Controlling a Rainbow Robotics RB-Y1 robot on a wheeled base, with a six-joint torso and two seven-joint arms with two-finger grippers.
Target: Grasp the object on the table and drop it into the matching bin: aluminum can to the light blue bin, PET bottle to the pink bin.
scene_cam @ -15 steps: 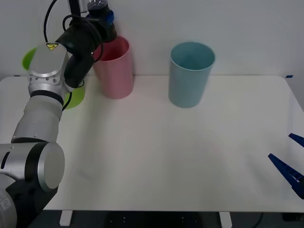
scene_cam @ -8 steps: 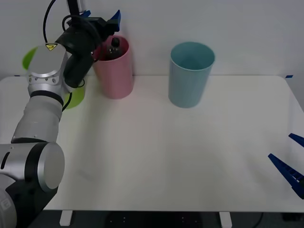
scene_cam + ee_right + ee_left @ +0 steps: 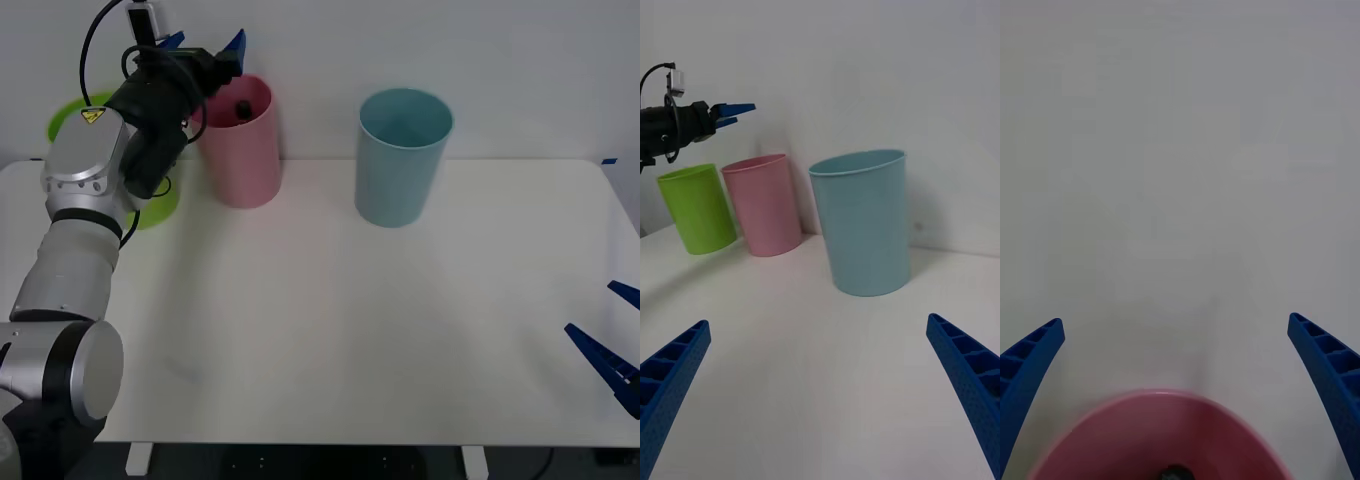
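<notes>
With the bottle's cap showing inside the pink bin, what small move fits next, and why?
Probably draw the left claw back and to the left from the pink bin: it is open and empty, and the PET bottle sits inside the bin.

Plain white wall (image 3: 520,60) behind, dark floor (image 3: 300,462) below, even light.

My left gripper (image 3: 205,42) is hovering spread above the pink bin (image 3: 240,150), whose mouth is holding the PET bottle (image 3: 242,108), while the lime green bin (image 3: 70,120) and light blue bin (image 3: 400,160) are flanking it, leaving the near table (image 3: 350,330) passable.
</notes>
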